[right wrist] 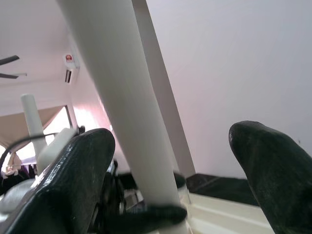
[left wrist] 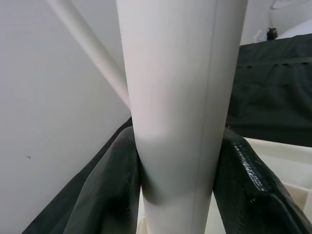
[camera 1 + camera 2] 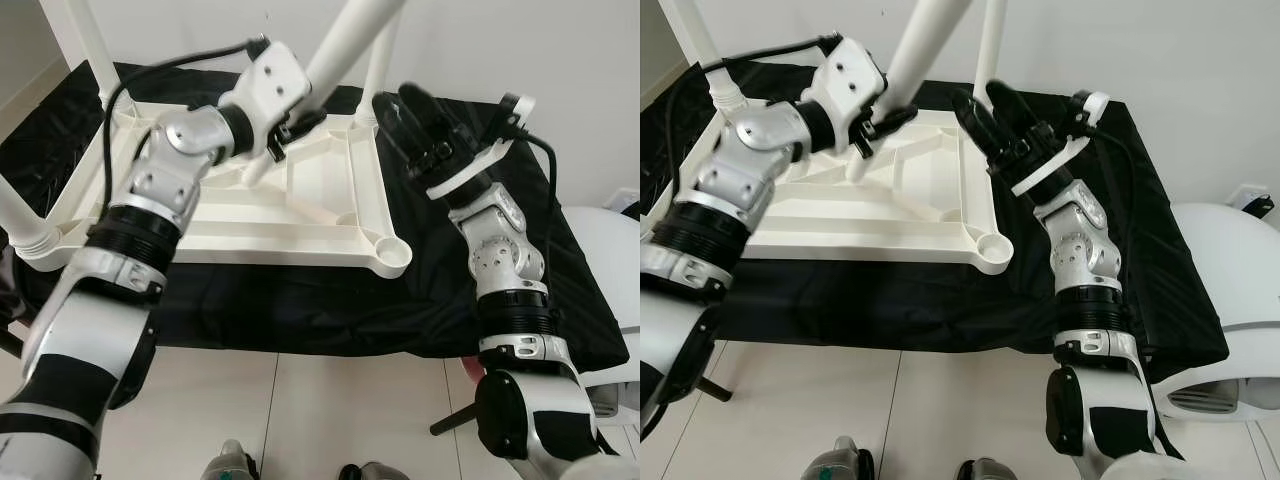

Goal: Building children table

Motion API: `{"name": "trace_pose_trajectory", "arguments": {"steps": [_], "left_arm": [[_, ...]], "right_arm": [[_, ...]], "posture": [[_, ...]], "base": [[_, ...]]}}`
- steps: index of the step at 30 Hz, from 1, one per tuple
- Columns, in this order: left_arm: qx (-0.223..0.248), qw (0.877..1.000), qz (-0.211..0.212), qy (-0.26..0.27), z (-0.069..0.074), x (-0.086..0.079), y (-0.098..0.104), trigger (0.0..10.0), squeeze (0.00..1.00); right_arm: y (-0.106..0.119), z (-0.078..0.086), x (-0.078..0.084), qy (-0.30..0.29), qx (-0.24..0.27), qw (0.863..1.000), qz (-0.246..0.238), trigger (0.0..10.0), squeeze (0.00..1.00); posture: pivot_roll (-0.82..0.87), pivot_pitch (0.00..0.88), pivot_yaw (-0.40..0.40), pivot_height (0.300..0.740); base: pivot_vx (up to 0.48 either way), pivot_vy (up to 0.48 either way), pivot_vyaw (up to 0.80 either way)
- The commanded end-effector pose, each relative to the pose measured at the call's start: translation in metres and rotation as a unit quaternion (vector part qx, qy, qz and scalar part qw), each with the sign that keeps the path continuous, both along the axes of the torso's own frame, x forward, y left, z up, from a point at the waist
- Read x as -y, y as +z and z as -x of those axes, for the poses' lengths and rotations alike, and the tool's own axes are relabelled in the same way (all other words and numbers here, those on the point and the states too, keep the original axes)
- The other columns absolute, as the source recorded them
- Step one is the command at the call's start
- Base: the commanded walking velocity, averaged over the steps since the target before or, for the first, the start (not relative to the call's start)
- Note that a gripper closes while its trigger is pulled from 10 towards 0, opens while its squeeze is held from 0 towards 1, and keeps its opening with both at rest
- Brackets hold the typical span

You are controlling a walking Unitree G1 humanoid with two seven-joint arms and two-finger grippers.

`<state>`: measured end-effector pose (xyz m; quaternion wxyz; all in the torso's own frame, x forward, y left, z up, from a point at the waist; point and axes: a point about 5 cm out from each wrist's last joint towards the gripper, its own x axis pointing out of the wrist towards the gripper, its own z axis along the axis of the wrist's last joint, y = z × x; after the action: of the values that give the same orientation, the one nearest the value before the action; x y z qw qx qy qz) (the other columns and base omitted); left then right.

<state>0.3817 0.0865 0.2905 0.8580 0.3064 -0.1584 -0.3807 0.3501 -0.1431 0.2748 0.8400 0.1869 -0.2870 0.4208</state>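
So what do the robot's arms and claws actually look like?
Both arms are jointed silver metal with black ribbed collars and black-and-white shells lower down. The left claw and right claw each have two long black fingers on a white wrist block, with a black cable looping along each arm.

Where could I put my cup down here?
Bare black cloth lies in front of the upturned white tabletop, and more right of the right arm. Crowded: the far corner, where the left end effector grips a leg and the right end effector hovers open.

White table parts on black cloth

The upturned table top [image 3: 250,215] and its legs [image 3: 345,50] are plain white; the cloth [image 3: 300,310] is black; floor tiles [image 3: 300,410] are pale.
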Motion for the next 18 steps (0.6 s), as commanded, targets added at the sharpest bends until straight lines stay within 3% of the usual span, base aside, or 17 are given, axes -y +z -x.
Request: {"name": "trace_pose_trajectory", "arguments": {"steps": [1,9,14,18], "left_arm": [[0.021,1.000,0.000,-0.011,0.005,0.011,-0.003,10.0,0.00],[0.024,0.999,-0.014,-0.032,0.009,0.021,-0.009,10.0,0.00],[0.025,0.997,-0.028,-0.060,0.015,0.036,-0.013,10.0,0.00],[0.018,0.998,-0.029,-0.060,0.013,0.038,-0.015,10.0,0.00]], "right_arm": [[0.023,0.005,0.002,-0.003,0.042,0.999,-0.023,10.0,0.00],[0.038,0.008,-0.002,0.001,0.066,0.997,-0.030,10.0,0.00],[0.051,0.010,-0.010,0.013,0.093,0.995,-0.029,10.0,0.00],[0.050,0.012,-0.014,0.021,0.096,0.995,-0.017,10.0,0.00]], "posture": [[0.03,0.033,-0.003,0.740],[0.03,0.038,-0.003,0.740],[0.04,0.039,-0.005,0.740],[0.04,0.039,-0.004,0.740]], "base": [[0.000,0.000,0.00],[0.000,0.000,0.00],[0.000,0.000,0.00],[0.000,0.000,0.00]]}}
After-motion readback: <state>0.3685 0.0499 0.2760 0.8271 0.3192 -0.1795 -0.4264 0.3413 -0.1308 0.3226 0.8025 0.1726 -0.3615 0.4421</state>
